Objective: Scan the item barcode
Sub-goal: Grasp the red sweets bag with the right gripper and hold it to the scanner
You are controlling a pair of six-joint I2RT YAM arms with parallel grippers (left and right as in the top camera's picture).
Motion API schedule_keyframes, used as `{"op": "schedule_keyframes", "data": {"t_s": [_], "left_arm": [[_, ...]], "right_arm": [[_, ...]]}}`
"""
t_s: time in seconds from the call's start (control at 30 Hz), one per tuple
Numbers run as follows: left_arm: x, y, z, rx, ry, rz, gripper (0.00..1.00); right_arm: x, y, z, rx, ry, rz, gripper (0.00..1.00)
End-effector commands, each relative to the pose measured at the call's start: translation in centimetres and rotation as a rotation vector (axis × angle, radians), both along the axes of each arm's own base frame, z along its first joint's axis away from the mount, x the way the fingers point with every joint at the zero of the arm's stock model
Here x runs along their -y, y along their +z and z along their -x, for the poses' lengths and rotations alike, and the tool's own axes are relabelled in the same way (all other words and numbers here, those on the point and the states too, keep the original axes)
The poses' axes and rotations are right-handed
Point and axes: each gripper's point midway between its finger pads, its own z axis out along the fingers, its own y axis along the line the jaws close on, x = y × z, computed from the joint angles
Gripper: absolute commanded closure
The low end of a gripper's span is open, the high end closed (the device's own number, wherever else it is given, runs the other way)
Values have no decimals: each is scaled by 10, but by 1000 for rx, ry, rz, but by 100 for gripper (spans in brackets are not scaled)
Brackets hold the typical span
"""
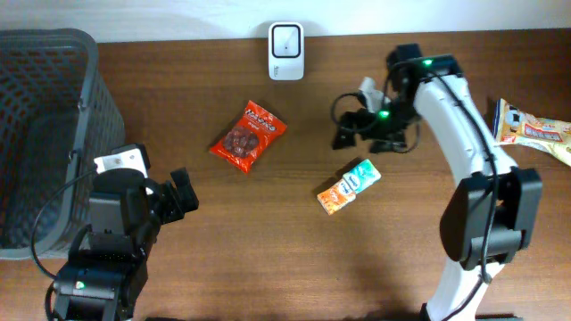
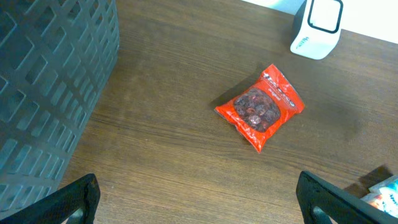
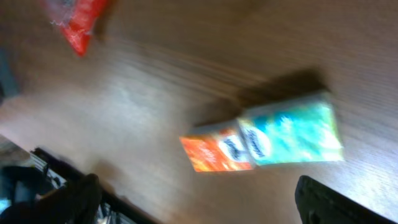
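Note:
A white barcode scanner (image 1: pixel 285 51) stands at the table's far edge; the left wrist view shows this scanner (image 2: pixel 317 28) too. An orange-and-teal pack (image 1: pixel 349 186) lies flat on the table. My right gripper (image 1: pixel 370 134) hovers just beyond it, open and empty. In the blurred right wrist view the pack (image 3: pixel 267 140) lies ahead of the open right gripper (image 3: pixel 199 205), clear of both fingers. A red snack bag (image 1: pixel 248 135) lies left of centre. My left gripper (image 1: pixel 183 198) is open near the front left. In its view the left gripper (image 2: pixel 202 205) holds nothing, with the red bag (image 2: pixel 261 107) ahead.
A dark mesh basket (image 1: pixel 45 134) fills the left side, close to my left arm, and this basket (image 2: pixel 43 93) also shows in the left wrist view. A yellow snack bag (image 1: pixel 535 129) lies at the right edge. Bare wood surrounds the pack and the red bag.

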Motion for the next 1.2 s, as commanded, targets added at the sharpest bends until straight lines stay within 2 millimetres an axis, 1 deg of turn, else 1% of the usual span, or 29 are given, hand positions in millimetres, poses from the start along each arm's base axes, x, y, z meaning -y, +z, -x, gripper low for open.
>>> {"op": "schedule_keyframes", "data": {"t_s": [0.0,0.03,0.13,0.17,0.2,0.23,0.27,0.3,0.33,0.43,0.53,0.57,0.6,0.67,0.77,0.8,0.83,0.9,0.93,0.97,1.0,1.03,1.07,1.1,1.17], "left_arm": [[-1,0,1,3,8,10,1],[-1,0,1,4,8,10,1],[-1,0,1,3,8,10,1],[-1,0,1,4,8,10,1],[-1,0,1,3,8,10,1],[-1,0,1,3,8,10,1],[-1,0,1,3,8,10,1],[-1,0,1,3,8,10,1],[-1,0,1,3,8,10,1],[-1,0,1,3,8,10,1],[-1,0,1,3,8,10,1],[-1,0,1,3,8,10,1],[-1,0,1,3,8,10,1],[-1,0,1,3,8,10,1],[-1,0,1,3,8,10,1],[-1,0,1,3,8,10,1],[-1,0,1,3,8,10,1],[-1,0,1,3,8,10,1],[-1,0,1,3,8,10,1],[-1,0,1,3,8,10,1],[-1,0,1,3,8,10,1],[-1,0,1,3,8,10,1],[-1,0,1,3,8,10,1],[-1,0,1,3,8,10,1],[-1,0,1,3,8,10,1]], "right_arm": [[-54,-1,-16,82,22,-58,2],[-81,-4,-31,117,-24,-88,1],[-129,-13,-47,145,-81,-146,2],[-147,-18,-49,153,-88,-161,2],[-170,-28,-50,157,-93,-177,2],[-189,-37,-51,178,-82,-190,1],[-203,-41,-52,207,-59,-205,1],[-219,-49,-52,237,-37,-210,1],[-229,-58,-51,250,-48,-188,1],[-235,-82,-49,266,-125,-77,1],[-231,-98,-49,324,-145,41,0],[-220,-105,-48,339,-163,115,4],[-211,-108,-48,342,-173,162,5],[-177,-118,-44,329,-201,314,5],[-136,-125,-38,249,-228,424,4],[-122,-121,-39,219,-243,449,4],[-114,-115,-40,204,-255,460,3],[-107,-100,-43,186,-268,457,1],[-113,-92,-45,178,-262,424,1],[-126,-83,-48,193,-200,358,1],[-144,-76,-50,219,-111,275,1],[-175,-65,-53,275,39,122,1],[-192,-56,-57,327,120,35,1],[-199,-53,-64,379,153,7,1],[-205,-52,-71,450,215,0,1]]}}
